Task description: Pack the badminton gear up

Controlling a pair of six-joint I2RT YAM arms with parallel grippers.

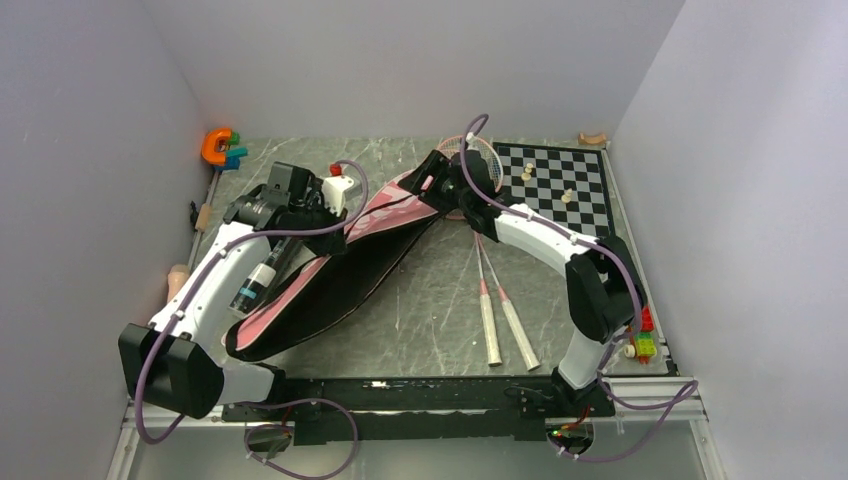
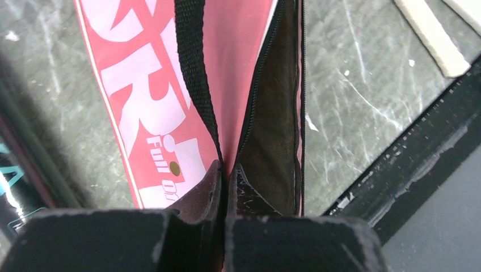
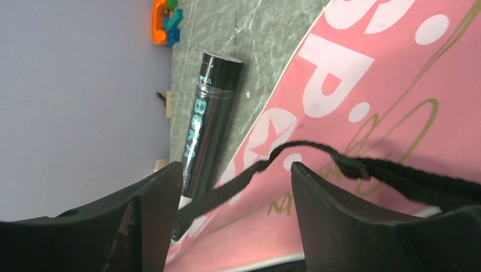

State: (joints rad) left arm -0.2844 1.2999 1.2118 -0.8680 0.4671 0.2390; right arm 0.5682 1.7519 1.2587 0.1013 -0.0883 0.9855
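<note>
Left jaws pinch the zippered pink bag; right jaws gape wide over its woven black strap.

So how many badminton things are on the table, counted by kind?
Rackets: 2
Racket bag: 1
Black tube: 1
Total: 4

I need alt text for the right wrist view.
The open right hand is over the pink racket bag, whose black strap runs across. A black tube lies beside the bag on the grey table, an orange and teal toy farther off.
</note>
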